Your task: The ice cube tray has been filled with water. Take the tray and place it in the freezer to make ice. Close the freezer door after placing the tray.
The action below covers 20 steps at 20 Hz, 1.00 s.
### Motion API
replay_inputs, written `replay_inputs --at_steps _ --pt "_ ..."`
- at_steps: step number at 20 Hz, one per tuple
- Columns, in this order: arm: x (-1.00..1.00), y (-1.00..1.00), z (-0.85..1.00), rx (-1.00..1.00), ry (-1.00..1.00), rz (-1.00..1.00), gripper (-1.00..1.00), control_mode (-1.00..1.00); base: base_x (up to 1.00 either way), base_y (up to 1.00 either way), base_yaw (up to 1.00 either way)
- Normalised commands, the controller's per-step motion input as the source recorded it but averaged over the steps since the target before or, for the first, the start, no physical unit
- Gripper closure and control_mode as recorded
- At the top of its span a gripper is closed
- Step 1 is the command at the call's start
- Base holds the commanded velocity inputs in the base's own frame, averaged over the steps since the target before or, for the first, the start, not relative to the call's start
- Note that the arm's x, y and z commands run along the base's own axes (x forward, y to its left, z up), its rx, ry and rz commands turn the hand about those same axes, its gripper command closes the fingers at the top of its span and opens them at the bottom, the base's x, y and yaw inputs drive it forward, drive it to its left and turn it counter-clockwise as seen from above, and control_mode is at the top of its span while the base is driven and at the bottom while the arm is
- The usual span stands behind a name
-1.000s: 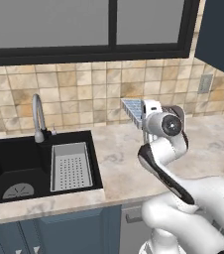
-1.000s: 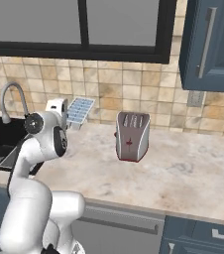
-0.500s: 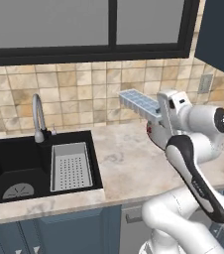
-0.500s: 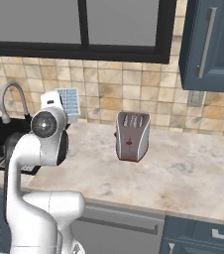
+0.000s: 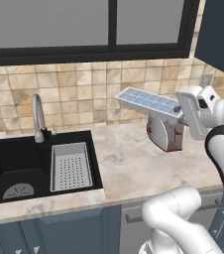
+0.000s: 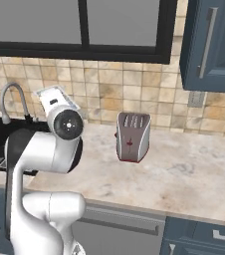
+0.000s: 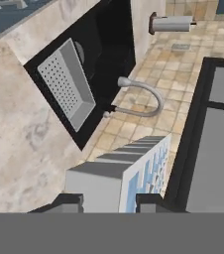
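Observation:
My gripper (image 5: 182,117) is shut on one end of the ice cube tray (image 5: 147,102), a long white tray held in the air above the counter, in front of the tiled wall. Its pale blue water (image 5: 153,102) shows in the small square cells. In the right base view the tray (image 6: 58,98) sticks up behind my arm's round joint. In the hand view the tray (image 7: 129,171) runs away from the gripper (image 7: 109,202), clamped between the two dark fingertips (image 7: 70,201). The freezer and its door are out of view.
A black sink (image 5: 12,166) with a grey perforated basket (image 5: 70,166) and a curved faucet (image 5: 37,119) lies to the left. A silver and red toaster (image 6: 132,137) stands on the marble counter (image 6: 184,174). Dark blue cabinets (image 6: 211,45) hang at upper right.
My arm has swung to the right with the tray still in the gripper. The tray has shifted slightly right and turned. The toaster now shows in the left base view.

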Motion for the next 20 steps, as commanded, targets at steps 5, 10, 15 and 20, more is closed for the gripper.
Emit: replay_inputs --at_steps 5,10,15,20 --pt "-0.69 -0.21 0.14 -0.08 0.0 0.17 1.0 -1.0 0.0 0.0 0.0" --pt "-0.5 -0.11 -0.01 0.05 0.01 0.07 1.0 -1.0 0.0 0.0 0.0" --pt "-0.15 -0.15 -0.13 0.23 0.11 0.0 1.0 -1.0 0.0 0.0 0.0" --pt "-0.03 0.0 -0.01 0.06 0.04 -0.02 1.0 1.0 -0.31 0.0 -0.05"
